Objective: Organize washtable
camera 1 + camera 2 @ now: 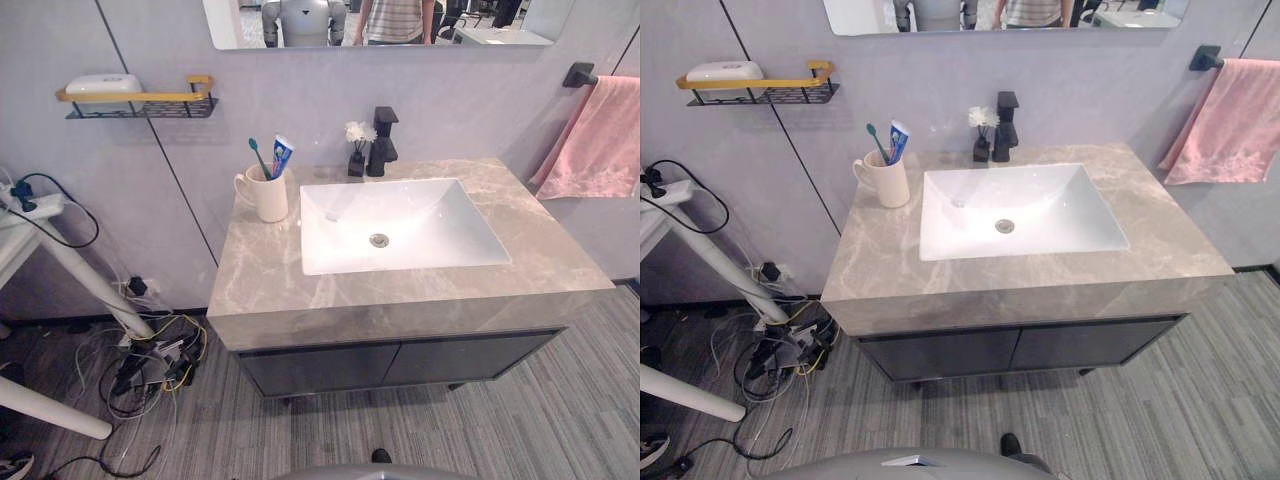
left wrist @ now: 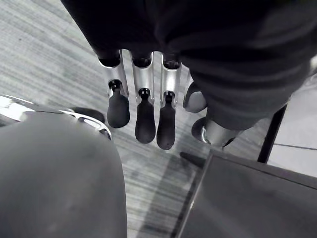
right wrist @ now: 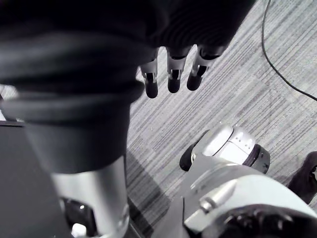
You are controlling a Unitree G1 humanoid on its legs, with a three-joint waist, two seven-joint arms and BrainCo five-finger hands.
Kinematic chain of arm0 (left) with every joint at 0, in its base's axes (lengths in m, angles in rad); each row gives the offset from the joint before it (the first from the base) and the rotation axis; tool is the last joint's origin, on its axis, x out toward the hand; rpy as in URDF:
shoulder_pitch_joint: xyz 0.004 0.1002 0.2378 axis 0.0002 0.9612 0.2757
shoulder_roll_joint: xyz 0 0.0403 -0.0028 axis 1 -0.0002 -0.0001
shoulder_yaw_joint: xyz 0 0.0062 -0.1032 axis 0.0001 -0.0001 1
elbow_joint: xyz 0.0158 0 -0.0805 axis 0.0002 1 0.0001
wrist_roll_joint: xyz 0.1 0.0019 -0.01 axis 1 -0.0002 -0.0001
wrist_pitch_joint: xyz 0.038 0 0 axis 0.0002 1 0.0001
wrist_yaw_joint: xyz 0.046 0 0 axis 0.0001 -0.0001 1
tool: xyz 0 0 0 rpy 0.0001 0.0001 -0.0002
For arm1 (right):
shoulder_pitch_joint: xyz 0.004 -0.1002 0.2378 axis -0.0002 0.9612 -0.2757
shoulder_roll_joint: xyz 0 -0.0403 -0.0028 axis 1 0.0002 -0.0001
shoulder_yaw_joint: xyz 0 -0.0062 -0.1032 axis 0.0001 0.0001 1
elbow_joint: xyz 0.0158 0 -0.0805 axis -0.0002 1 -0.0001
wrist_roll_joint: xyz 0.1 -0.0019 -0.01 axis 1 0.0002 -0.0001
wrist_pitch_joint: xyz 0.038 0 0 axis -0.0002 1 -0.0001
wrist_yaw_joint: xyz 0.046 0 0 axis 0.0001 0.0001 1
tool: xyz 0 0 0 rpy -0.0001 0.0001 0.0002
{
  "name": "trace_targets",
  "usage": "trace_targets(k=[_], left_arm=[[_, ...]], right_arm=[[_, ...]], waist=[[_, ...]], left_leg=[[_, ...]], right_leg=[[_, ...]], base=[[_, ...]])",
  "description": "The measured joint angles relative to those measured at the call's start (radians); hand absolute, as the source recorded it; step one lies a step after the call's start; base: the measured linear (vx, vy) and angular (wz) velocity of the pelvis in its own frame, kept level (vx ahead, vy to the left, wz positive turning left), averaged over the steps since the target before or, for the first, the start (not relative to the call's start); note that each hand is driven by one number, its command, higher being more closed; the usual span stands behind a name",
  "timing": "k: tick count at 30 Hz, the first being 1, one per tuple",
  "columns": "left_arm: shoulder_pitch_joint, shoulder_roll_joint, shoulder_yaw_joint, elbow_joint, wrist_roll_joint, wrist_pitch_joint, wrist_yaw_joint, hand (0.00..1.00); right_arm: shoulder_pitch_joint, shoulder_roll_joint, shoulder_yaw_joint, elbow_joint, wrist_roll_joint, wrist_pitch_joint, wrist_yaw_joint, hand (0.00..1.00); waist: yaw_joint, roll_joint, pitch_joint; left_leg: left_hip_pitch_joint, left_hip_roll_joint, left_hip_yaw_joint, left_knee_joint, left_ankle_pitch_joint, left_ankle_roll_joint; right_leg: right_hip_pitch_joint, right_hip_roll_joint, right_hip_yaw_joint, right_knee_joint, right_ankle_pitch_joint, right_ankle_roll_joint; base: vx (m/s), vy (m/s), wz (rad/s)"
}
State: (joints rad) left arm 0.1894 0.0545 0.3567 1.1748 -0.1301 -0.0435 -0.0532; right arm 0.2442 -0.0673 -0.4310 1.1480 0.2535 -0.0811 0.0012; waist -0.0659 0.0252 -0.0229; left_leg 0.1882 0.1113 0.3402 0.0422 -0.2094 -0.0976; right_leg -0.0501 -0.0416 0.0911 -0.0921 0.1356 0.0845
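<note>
left hand [image 2: 144,116] slack | veined stone counter [image 1: 270,272] | rectangular glossy white basin [image 1: 445,215]

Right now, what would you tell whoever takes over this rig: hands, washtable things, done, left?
Left hand: open, empty, hanging over the floor. Right hand: same.
Toothbrush and toothpaste stand in the cup at the counter's back left; soap lies on the wall shelf; pink towel hangs on the wall at right.
Done: the counter looks tidy.
Left: nothing obvious, confirm before stopping.
</note>
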Motion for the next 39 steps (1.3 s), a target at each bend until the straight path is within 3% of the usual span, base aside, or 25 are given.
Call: trace_targets(k=[14, 18, 19, 22, 24, 25, 26, 27, 28, 29, 30, 31, 32, 33, 34, 35, 36, 37, 39], left_arm=[[-0.065, 0.043, -0.18, 0.001, -0.002, -0.003, 0.015, 0.0], [-0.092, 0.069, -0.251, 0.001, 0.03, -0.005, 0.011, 0.0], [-0.11, 0.078, -0.272, 0.001, 0.059, -0.005, 0.012, 0.0], [-0.155, 0.096, -0.312, 0.0, 0.118, -0.005, 0.023, 0.0], [-0.198, 0.092, -0.325, -0.006, 0.142, -0.004, 0.032, 0.0], [-0.212, 0.092, -0.321, -0.007, 0.148, -0.004, 0.035, 0.0], [-0.236, 0.1, -0.311, -0.007, 0.156, -0.004, 0.04, 0.0], [-0.24, 0.087, -0.3, -0.016, 0.156, -0.01, 0.042, 0.0], [-0.229, 0.076, -0.298, -0.033, 0.155, -0.009, 0.044, 0.0], [-0.227, 0.069, -0.307, -0.043, 0.154, -0.007, 0.048, 0.0], [-0.225, 0.067, -0.307, -0.045, 0.152, -0.008, 0.047, 0.0], [-0.213, 0.054, -0.305, -0.052, 0.147, -0.01, 0.045, 0.0], [-0.204, 0.056, -0.29, -0.06, 0.144, -0.007, 0.045, 0.0], [-0.189, 0.065, -0.264, -0.058, 0.139, -0.002, 0.044, 0.0], [-0.177, 0.071, -0.25, -0.051, 0.137, 0.002, 0.043, 0.0], [-0.181, 0.067, -0.237, -0.055, 0.117, 0.001, 0.039, 0.0], [-0.179, 0.045, -0.239, -0.059, 0.117, -0.001, 0.037, 0.0], [-0.183, 0.03, -0.239, -0.058, 0.117, -0.003, 0.036, 0.0], [-0.21, 0.038, -0.243, -0.051, 0.117, 0.001, 0.04, 0.0]], right_arm=[[-0.004, -0.009, 0.014, 0.015, -0.01, 0.011, 0.0, 0.0], [-0.033, -0.009, 0.044, 0.019, -0.012, 0.02, 0.0, 0.0], [-0.046, -0.007, 0.063, 0.013, -0.007, 0.019, 0.0, 0.0], [-0.093, 0.002, 0.087, -0.026, 0.001, 0.014, 0.0, 0.0], [-0.112, 0.006, 0.12, -0.062, 0.002, -0.001, -0.001, 0.0], [-0.122, 0.009, 0.129, -0.066, 0.001, -0.005, -0.001, 0.0], [-0.147, 0.017, 0.124, -0.067, 0.001, -0.004, -0.003, 0.0], [-0.169, -0.001, 0.122, -0.071, 0.001, 0.0, -0.004, 0.0], [-0.157, 0.004, 0.12, -0.049, 0.001, 0.005, -0.014, 0.0], [-0.124, 0.003, 0.104, -0.047, 0.002, 0.007, -0.014, 0.0], [-0.115, 0.001, 0.097, -0.046, 0.002, 0.008, -0.014, 0.0], [-0.113, -0.001, 0.079, -0.044, 0.001, 0.007, -0.022, 0.0], [-0.119, 0.001, 0.077, -0.04, -0.001, 0.007, -0.023, 0.0], [-0.14, 0.009, 0.083, -0.036, -0.006, 0.007, -0.021, 0.0], [-0.153, 0.016, 0.086, -0.037, -0.011, 0.007, -0.019, 0.0], [-0.171, 0.016, 0.1, -0.039, -0.015, 0.005, -0.019, 0.0], [-0.187, -0.002, 0.116, -0.03, -0.041, 0.011, -0.018, 0.0], [-0.211, -0.004, 0.125, -0.024, -0.049, 0.016, -0.016, 0.0], [-0.226, 0.016, 0.152, -0.014, -0.048, 0.018, -0.01, 0.0]], waist=[[-0.001, -0.011, 0.004], [-0.005, -0.028, 0.005], [-0.004, -0.043, 0.006], [-0.006, -0.062, 0.05], [-0.005, -0.069, 0.089], [-0.006, -0.073, 0.113], [0.005, -0.097, 0.147], [0.0, -0.059, 0.17], [-0.011, -0.076, 0.18], [-0.012, -0.064, 0.163], [-0.007, -0.052, 0.156], [0.001, -0.047, 0.135], [0.012, -0.056, 0.126], [0.028, -0.085, 0.107], [0.038, -0.085, 0.106], [0.055, -0.087, 0.098], [0.074, -0.073, 0.078], [0.072, -0.074, 0.074], [0.063, -0.093, 0.07]], left_leg=[[-0.011, 0.001, -0.04, 0.006, 0.001, 0.001], [-0.081, -0.004, -0.034, 0.009, -0.002, 0.006], [-0.117, -0.006, -0.015, 0.017, -0.003, 0.007], [-0.154, -0.012, 0.048, 0.042, -0.007, 0.011], [-0.192, -0.009, 0.126, 0.099, -0.015, 0.025], [-0.214, 0.003, 0.153, 0.15, -0.015, 0.036], [-0.246, -0.034, 0.161, 0.147, -0.067, 0.08], [-0.246, -0.027, 0.164, 0.057, 0.03, 0.123], [-0.203, -0.046, 0.216, 0.094, 0.015, 0.136], [-0.185, -0.051, 0.226, 0.098, 0.004, 0.148], [-0.184, -0.052, 0.237, 0.096, 0.004, 0.148], [-0.178, -0.052, 0.257, 0.095, 0.005, 0.147], [-0.185, -0.051, 0.283, 0.108, 0.005, 0.147], [-0.211, -0.042, 0.33, 0.169, 0.004, 0.15], [-0.241, -0.011, 0.345, 0.24, -0.006, 0.165], [-0.297, 0.008, 0.369, 0.295, -0.033, 0.136], [-0.298, -0.034, 0.34, 0.115, 0.091, 0.166], [-0.279, -0.047, 0.365, 0.077, 0.087, 0.168], [-0.278, -0.048, 0.386, 0.1, 0.087, 0.167]], right_leg=[[0.01, -0.012, -0.039, -0.006, -0.014, -0.006], [-0.061, -0.016, -0.033, -0.006, -0.02, 0.004], [-0.097, -0.016, -0.015, -0.005, -0.014, 0.01], [-0.167, -0.003, 0.047, 0.001, 0.029, 0.013], [-0.249, 0.033, 0.056, 0.05, 0.103, -0.016], [-0.255, 0.043, 0.038, 0.054, 0.149, -0.042], [-0.268, 0.037, 0.02, 0.07, 0.184, -0.048], [-0.326, 0.064, -0.063, 0.339, -0.006, -0.1], [-0.378, 0.003, -0.128, 0.708, -0.211, -0.11], [-0.371, -0.052, -0.194, 0.919, -0.265, -0.123], [-0.359, -0.079, -0.218, 0.983, -0.278, -0.119], [-0.328, -0.115, -0.241, 1.018, -0.291, -0.091], [-0.294, -0.134, -0.244, 0.98, -0.285, -0.066], [-0.234, -0.155, -0.24, 0.807, -0.232, -0.04], [-0.202, -0.138, -0.244, 0.728, -0.242, -0.034], [-0.163, -0.123, -0.233, 0.617, -0.236, -0.039], [-0.133, -0.105, -0.208, 0.495, -0.249, -0.04], [-0.118, -0.105, -0.212, 0.461, -0.288, -0.031], [-0.067, -0.104, -0.21, 0.365, -0.301, -0.028]], base=[[-0.01, -0.001, 0.08], [0.01, 0.002, 0.0], [0.03, -0.001, -0.26], [0.06, -0.016, -0.6], [-0.03, -0.034, -1.03], [-0.12, -0.077, -1.51], [0.17, -0.148, -1.49], [0.6, -0.225, -1.53], [1.02, -0.21, -0.79], [0.91, -0.132, -0.31], [0.85, -0.099, -0.14], [0.6, -0.083, -0.48], [0.43, -0.099, -1.03], [0.08, -0.094, -1.12], [-0.12, -0.026, -1.25], [-0.25, -0.002, -1.27], [-0.19, 0.025, -1.37], [-0.12, -0.04, -0.94], [-0.04, -0.094, -0.36]])
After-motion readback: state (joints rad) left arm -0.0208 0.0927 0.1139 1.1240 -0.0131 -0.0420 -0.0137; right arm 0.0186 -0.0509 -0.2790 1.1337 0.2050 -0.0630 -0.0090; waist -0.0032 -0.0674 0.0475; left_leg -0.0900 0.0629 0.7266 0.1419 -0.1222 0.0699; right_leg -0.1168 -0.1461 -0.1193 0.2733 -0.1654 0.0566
